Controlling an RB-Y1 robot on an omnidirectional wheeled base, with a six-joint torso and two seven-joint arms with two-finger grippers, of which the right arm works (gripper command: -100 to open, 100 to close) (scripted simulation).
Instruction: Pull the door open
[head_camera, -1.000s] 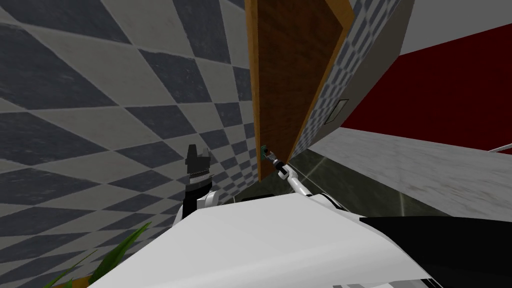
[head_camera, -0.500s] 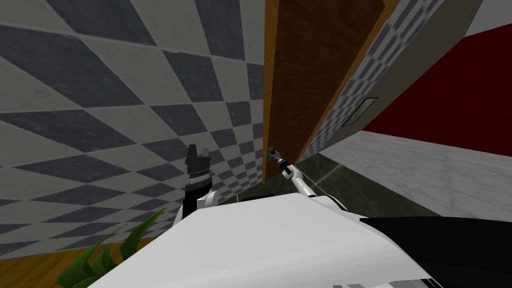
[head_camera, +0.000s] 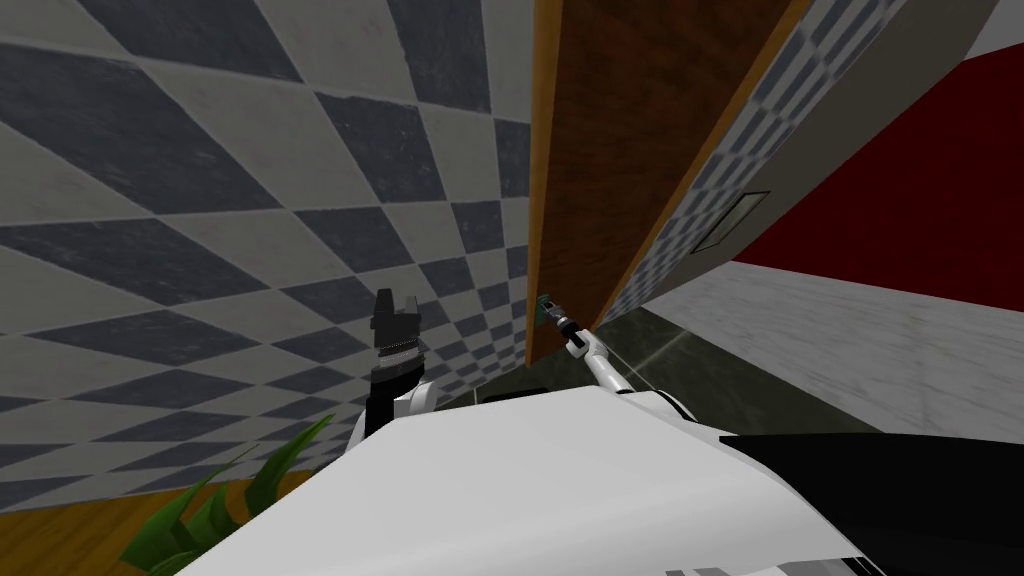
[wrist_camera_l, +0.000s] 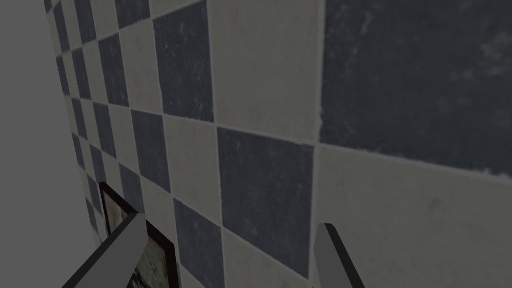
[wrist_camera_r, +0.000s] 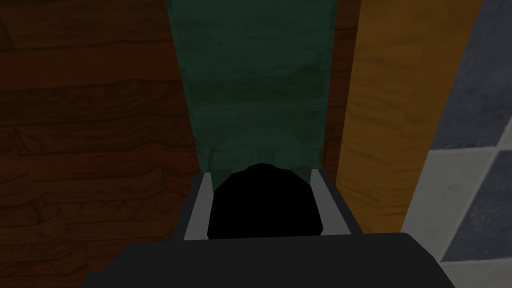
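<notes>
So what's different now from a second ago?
Mostly I moved: the whole head view has shifted, showing more of the plant and wooden wall. The right gripper stays shut on the dark knob of the brown door; the left gripper stays raised by the checkered wall, open.

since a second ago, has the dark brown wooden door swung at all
No, not visibly: the dark brown wooden door crosses the grey checkered wall at the same tiles as before. The whole head view slid, so I moved.
</notes>
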